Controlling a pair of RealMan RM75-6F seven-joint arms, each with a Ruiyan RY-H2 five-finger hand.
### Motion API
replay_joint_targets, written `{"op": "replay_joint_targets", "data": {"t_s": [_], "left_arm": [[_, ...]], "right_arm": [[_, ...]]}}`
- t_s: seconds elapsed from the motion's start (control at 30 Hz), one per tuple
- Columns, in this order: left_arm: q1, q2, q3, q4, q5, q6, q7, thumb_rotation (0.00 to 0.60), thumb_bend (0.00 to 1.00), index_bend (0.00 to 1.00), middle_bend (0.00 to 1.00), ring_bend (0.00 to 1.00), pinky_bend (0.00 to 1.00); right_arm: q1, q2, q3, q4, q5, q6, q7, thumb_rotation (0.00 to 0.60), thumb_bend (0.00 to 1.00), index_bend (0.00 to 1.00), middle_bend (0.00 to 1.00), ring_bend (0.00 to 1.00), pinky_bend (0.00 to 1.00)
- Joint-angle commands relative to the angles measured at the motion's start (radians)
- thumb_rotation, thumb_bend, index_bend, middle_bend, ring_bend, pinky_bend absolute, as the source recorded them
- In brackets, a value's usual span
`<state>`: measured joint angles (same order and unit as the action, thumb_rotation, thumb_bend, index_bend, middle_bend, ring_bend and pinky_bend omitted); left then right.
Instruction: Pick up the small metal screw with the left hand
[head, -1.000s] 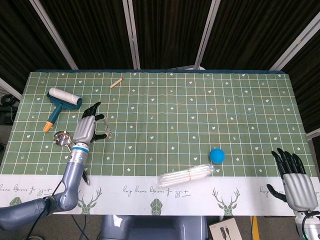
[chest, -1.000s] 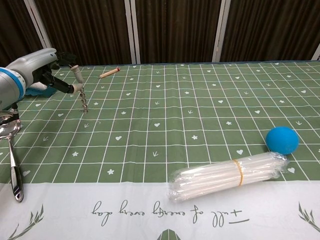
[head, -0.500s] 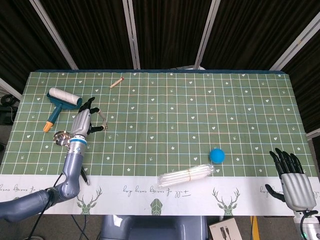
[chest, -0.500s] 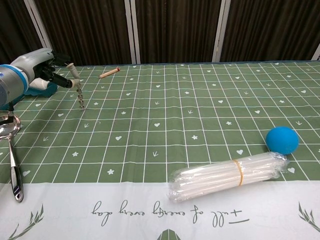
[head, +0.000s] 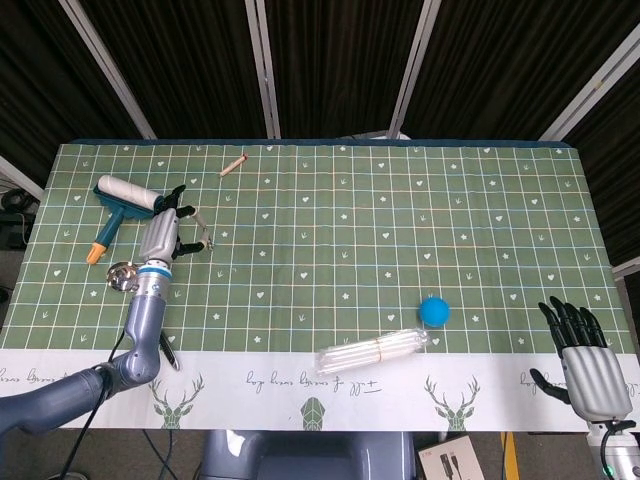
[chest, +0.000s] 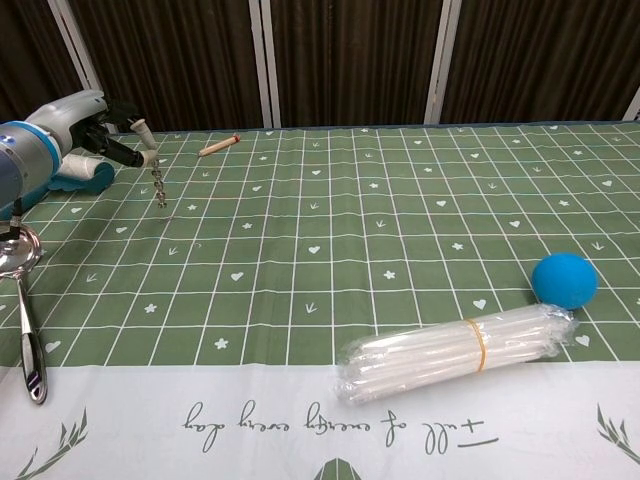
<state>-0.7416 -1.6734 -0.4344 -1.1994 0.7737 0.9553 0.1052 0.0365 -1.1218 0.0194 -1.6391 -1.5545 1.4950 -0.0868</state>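
Observation:
The small metal screw is a dark threaded piece that hangs point down just above the green cloth at the far left. My left hand pinches its top end between its fingertips. In the head view the same left hand hovers beside the lint roller, with the screw a thin line at its fingers. My right hand shows only in the head view, over the table's near right corner, fingers spread and holding nothing.
A white lint roller with a teal handle lies left of the hand. A metal spoon lies at the near left. A wooden peg lies at the back. A blue ball and a straw bundle lie near the front right.
My left hand has carried the screw farther back and to the left, toward the lint roller. The right hand has barely moved.

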Motion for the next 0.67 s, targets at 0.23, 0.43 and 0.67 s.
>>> {"op": "replay_joint_targets", "data": {"t_s": [0.23, 0.43, 0.67], "left_arm": [[-0.027, -0.026, -0.006, 0.086, -0.020, -0.049, -0.019, 0.600, 0.43, 0.60, 0.00, 0.00, 0.00], [-0.038, -0.040, -0.005, 0.133, -0.016, -0.069, -0.032, 0.600, 0.43, 0.61, 0.00, 0.00, 0.00], [-0.048, -0.053, -0.005, 0.162, -0.012, -0.082, -0.041, 0.600, 0.43, 0.61, 0.00, 0.00, 0.00]], "right_arm": [[0.001, 0.002, -0.001, -0.004, 0.007, -0.006, 0.003, 0.600, 0.11, 0.00, 0.00, 0.00, 0.00], [0.001, 0.004, -0.001, -0.006, 0.007, -0.008, 0.007, 0.600, 0.11, 0.00, 0.00, 0.00, 0.00], [0.001, 0.006, -0.003, -0.007, 0.006, -0.009, 0.010, 0.600, 0.11, 0.00, 0.00, 0.00, 0.00]]}}
